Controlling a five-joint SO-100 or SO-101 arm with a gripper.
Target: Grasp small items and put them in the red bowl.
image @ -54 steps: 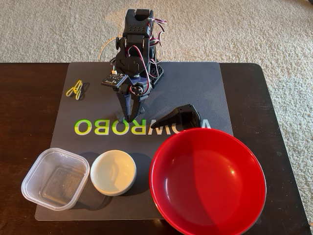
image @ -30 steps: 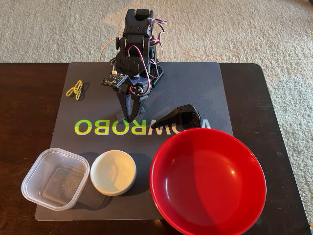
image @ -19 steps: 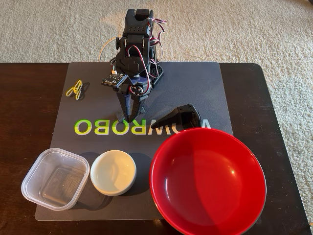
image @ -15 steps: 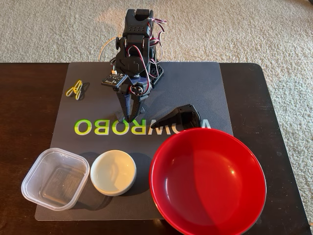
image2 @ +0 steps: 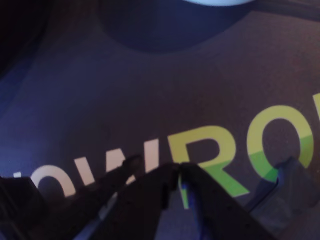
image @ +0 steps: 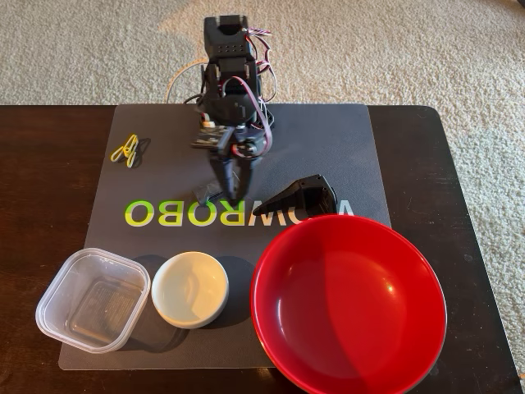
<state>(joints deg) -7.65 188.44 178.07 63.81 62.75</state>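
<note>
The red bowl (image: 349, 304) sits empty at the front right of the fixed view. A black wedge-shaped part (image: 302, 197) lies just behind its rim. A yellow clip pair (image: 125, 149) rests at the mat's left edge. A small white dish (image: 190, 289) and a clear square tub (image: 93, 300) stand at the front left. My gripper (image: 223, 193) points down at the mat's lettering, left of the wedge. In the wrist view the gripper (image2: 177, 169) is shut, fingertips meeting with nothing between them, and the white dish's rim (image2: 215, 1) shows at the top.
A dark grey mat (image: 328, 139) with green and white letters covers the middle of a dark wooden table (image: 426, 164). Beige carpet lies beyond the table's far edge. The arm's base (image: 234, 115) stands at the mat's rear centre.
The arm has turned slightly to the right in the fixed view and its wrist has rotated; the gripper tip has shifted a little toward the wedge. The objects have not moved.
</note>
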